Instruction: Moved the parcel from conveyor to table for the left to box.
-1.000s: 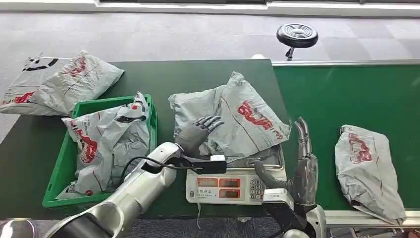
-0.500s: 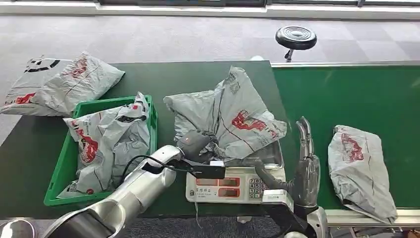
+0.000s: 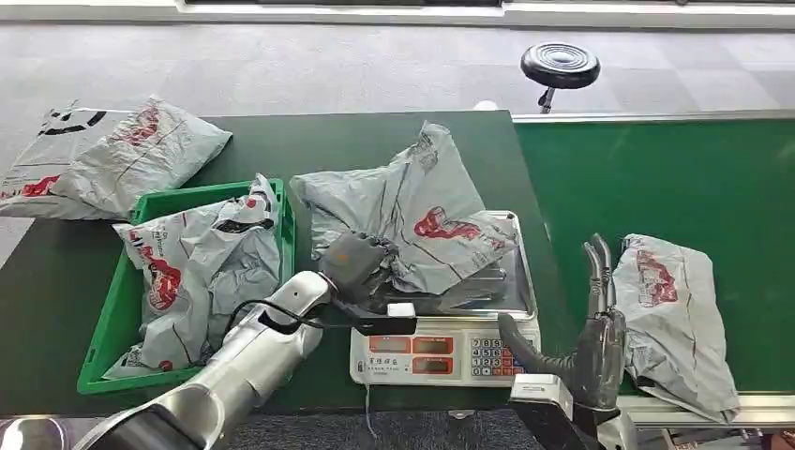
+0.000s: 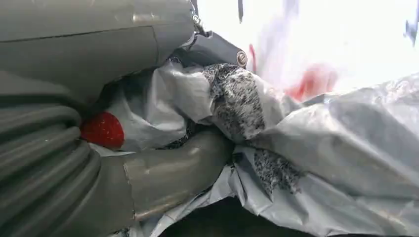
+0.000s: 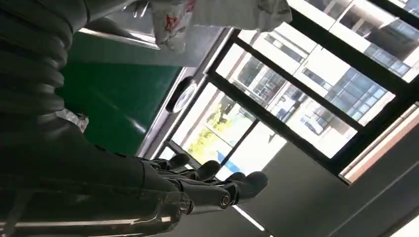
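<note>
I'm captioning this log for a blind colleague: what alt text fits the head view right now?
The robot's left hand grips a crumpled grey parcel lying on a scale on the dark green table. A green crate to the left holds another parcel; the right hand stands open beside a parcel on the conveyor.

Nothing can be read: red logos on the grey parcels [image 3: 422, 220] (blurred), scale [image 3: 441, 352] labels too small.

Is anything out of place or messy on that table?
Somewhat. The grey parcel lies crumpled, half on the scale and half off, bunched in the left hand. The green bin holds a rumpled parcel sticking above its rim, and another bag overhangs the table's far corner.
</note>
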`<state>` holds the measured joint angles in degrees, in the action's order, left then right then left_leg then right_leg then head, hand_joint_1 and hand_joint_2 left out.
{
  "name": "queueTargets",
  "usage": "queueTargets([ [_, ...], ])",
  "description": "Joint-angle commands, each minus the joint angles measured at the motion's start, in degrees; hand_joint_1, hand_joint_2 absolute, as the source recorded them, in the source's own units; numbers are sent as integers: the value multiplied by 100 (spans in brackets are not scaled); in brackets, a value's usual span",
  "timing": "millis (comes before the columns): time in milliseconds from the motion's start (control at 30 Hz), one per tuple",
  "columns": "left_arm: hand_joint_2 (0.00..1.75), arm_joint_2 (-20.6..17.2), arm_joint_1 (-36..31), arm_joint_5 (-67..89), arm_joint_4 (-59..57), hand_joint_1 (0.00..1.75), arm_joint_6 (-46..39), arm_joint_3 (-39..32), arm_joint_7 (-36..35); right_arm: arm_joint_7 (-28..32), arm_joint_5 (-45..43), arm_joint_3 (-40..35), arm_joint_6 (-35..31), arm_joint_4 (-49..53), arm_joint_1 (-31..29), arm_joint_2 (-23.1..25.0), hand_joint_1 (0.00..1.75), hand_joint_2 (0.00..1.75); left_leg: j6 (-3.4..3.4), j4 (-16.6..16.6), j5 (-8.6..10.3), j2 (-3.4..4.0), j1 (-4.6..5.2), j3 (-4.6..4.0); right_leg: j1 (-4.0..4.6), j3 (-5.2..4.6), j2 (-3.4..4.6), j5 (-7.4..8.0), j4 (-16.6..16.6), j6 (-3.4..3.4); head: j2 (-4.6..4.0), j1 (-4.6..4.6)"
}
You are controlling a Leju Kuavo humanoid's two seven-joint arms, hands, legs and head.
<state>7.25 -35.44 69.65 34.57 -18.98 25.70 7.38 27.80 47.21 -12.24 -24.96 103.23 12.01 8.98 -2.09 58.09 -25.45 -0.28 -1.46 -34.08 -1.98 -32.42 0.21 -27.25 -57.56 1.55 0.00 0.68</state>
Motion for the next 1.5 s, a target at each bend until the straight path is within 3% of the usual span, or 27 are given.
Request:
queueTargets([
  [33, 175, -717, 746, 987, 3174, 175, -141, 254, -584, 26, 13, 232, -80, 74, 125, 76, 0, 175, 14, -6, 0, 9, 1, -14, 4, -16, 3, 1, 5, -18, 0, 0],
  [1300, 175, -682, 732, 1015, 3039, 175, -165, 224, -537, 25, 10, 228, -89, 53, 108, 71, 0, 175, 15, -8, 2, -3, 0, -17, 4, -14, -7, 2, 11, -15, 0, 0],
  [1333, 175, -1402, 360, 1735, 3192, 175, 201, 944, -1257, -196, 143, 235, -225, 30, 217, -38, 0, 175, 17, -10, 3, -2, 2, -17, 4, -13, -7, 3, 13, -18, 0, 0],
  [1367, 175, -2659, 1347, 2035, 3328, 175, -765, -76, -3877, -189, -10, 20, -672, -2, 529, -347, 0, 175, 12, -5, 1, -3, 0, -20, 3, -17, -6, 1, 8, -13, 0, 0],
  [1400, 175, -2594, 1704, 2035, 3089, 175, -1325, -1263, -2850, -88, -132, -43, -871, -40, 652, -441, 0, 175, 13, -6, 3, 0, -3, -21, 8, -19, -5, 3, 8, -21, 0, 0],
  [1433, 175, -2429, 1868, 2035, 3018, 175, -1526, -2060, -2070, -39, -190, -84, -949, -48, 700, -488, 0, 175, 3, -41, -13, 95, 6, 45, -2, -1, 93, 13, 26, -21, 0, 0],
  [1500, 175, -2399, 2133, 2035, 3223, 175, -1585, -2376, -1881, -31, -205, -136, -907, -52, 663, -484, 0, 175, 8, -63, -13, 112, 2, 45, 5, 19, 108, 19, 40, -30, 0, -7],
])
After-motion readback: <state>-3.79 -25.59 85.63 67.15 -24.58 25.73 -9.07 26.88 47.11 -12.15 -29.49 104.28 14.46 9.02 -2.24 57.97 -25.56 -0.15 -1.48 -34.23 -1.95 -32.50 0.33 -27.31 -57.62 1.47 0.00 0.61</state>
